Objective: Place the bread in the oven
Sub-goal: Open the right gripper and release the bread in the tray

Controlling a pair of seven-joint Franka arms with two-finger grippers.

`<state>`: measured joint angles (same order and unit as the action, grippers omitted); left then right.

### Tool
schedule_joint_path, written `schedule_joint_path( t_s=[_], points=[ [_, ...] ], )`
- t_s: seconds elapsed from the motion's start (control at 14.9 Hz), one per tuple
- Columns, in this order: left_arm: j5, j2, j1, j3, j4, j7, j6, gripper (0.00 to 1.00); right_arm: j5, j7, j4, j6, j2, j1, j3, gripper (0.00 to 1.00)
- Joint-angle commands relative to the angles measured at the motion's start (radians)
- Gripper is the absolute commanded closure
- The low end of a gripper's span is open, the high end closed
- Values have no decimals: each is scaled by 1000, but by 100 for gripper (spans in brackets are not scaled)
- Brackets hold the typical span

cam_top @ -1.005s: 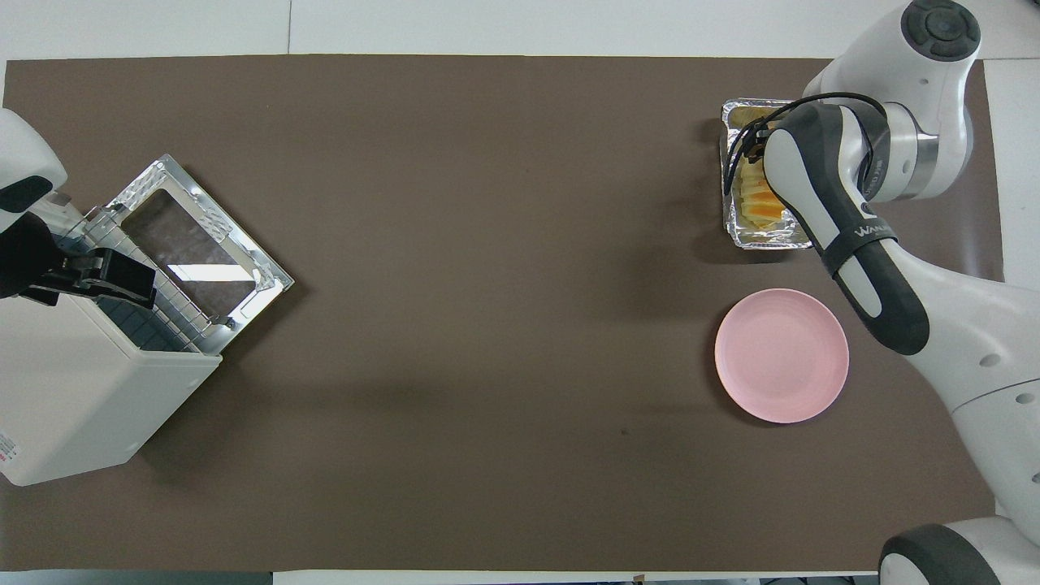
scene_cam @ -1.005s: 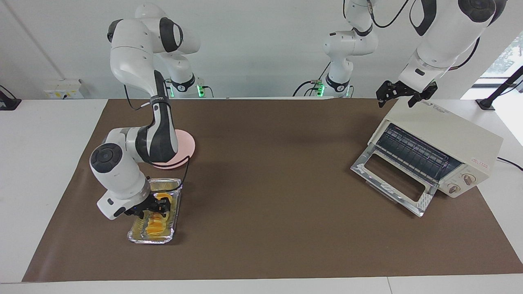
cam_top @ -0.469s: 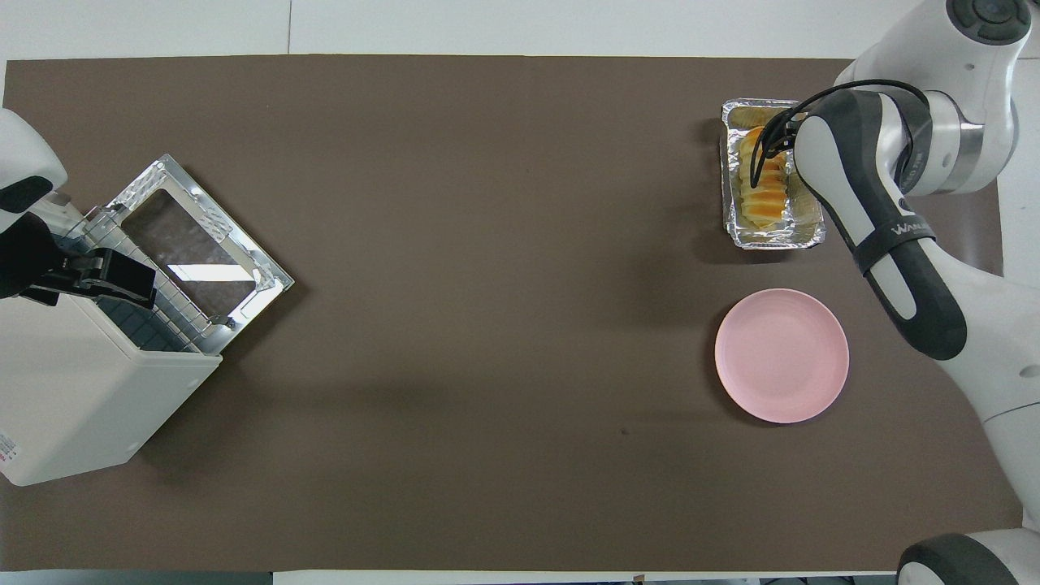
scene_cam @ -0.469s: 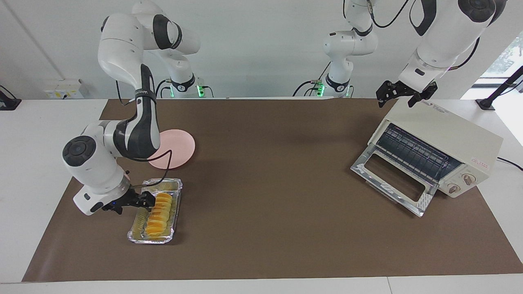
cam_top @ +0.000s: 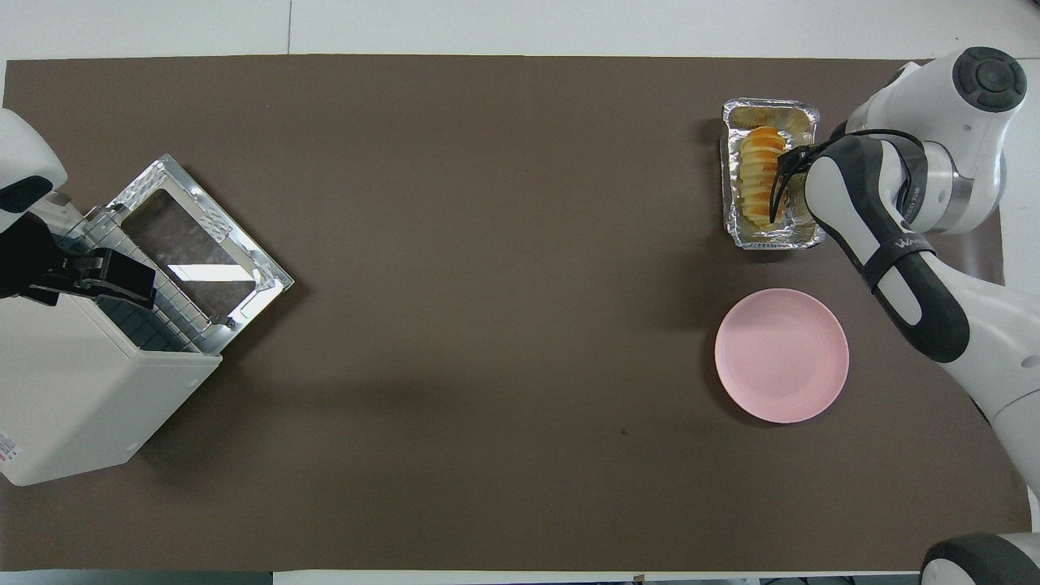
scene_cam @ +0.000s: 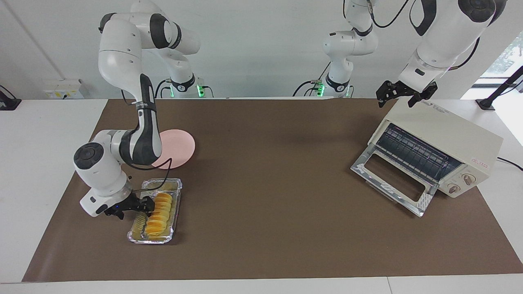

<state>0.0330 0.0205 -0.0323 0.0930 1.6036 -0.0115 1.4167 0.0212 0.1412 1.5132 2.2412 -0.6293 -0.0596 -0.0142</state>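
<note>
I see the right gripper low at the crinkled silver foil tray, its dark fingers against the side of the ridged yellow-orange bread loaf lying in that tray; whether they pinch it I cannot tell. A round pink plate sits nearer the robots. The left gripper waits spread open over the boxy cream-white toaster oven, glass door down.

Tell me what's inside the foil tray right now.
The bread lies in the foil tray, with the right gripper at its side. The tray floor under the loaf is covered.
</note>
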Motion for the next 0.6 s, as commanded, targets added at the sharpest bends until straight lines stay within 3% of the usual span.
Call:
schedule_joint_path(
  t_s=[0.0,0.07,0.54],
  points=[
    [-15,29,11,2,29,10,1,0,-3,15,53,3,49,-5,5,94],
    [-15,29,11,2,27,10,1,0,-4,8,50,3,49,1,5,100],
    [-15,29,11,2,29,10,1,0,-15,5,45,-3,49,6,8,100]
  ],
)
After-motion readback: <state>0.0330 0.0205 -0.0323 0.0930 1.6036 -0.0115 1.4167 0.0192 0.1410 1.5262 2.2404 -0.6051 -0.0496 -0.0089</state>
